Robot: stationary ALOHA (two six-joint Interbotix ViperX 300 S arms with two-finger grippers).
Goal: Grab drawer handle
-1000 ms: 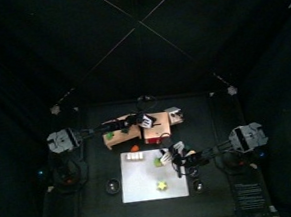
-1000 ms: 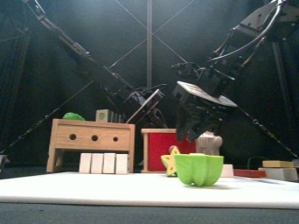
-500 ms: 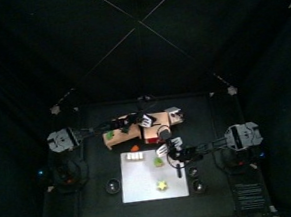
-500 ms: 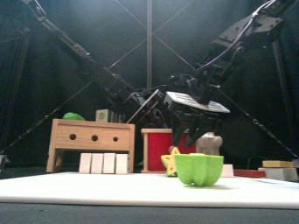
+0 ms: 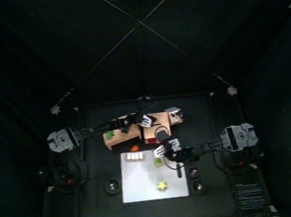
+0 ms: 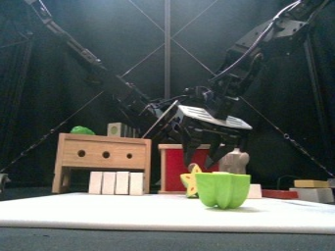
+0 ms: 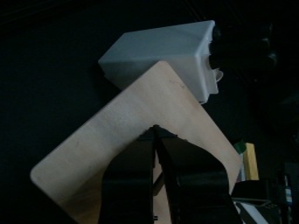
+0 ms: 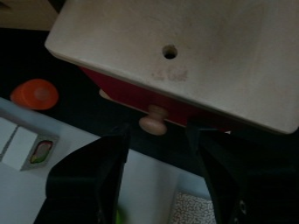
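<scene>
1. The surface (image 5: 102,172) is a small black square in the middle of the top view, and the white mat (image 5: 149,173) covers its lower centre part.
2. The right arm (image 6: 268,37) comes from the upper right of the front view and reaches down toward the centre of the frame.
3. The tan board (image 6: 102,162) with three round holes stands at the left of the front view, with a green piece (image 6: 82,130) on top of it. It is not part of this task.
4. The drawer (image 8: 198,54) fills the upper part of the right wrist view. Its pale top has a small hole, and the reddish-brown face is below it. In the front view the red face (image 6: 178,167) stands at the centre, just right of the tan board.
5. The green cup (image 6: 224,189) stands on the mat in the lower centre of the front view, in front of the drawer.
6. The right gripper (image 8: 156,149) has its fingers (image 8: 98,171) spread apart, one on each side of the handle.
7. The drawer handle (image 8: 153,123), a small round knob, is between the fingers but near their tips, and nothing touches it.
8. My judgement: the approach is almost finished. What is left is a short advance and then closing on the knob.
9. The left gripper (image 7: 158,179) is in the lower centre of the left wrist view; its fingers are clenched.
</scene>
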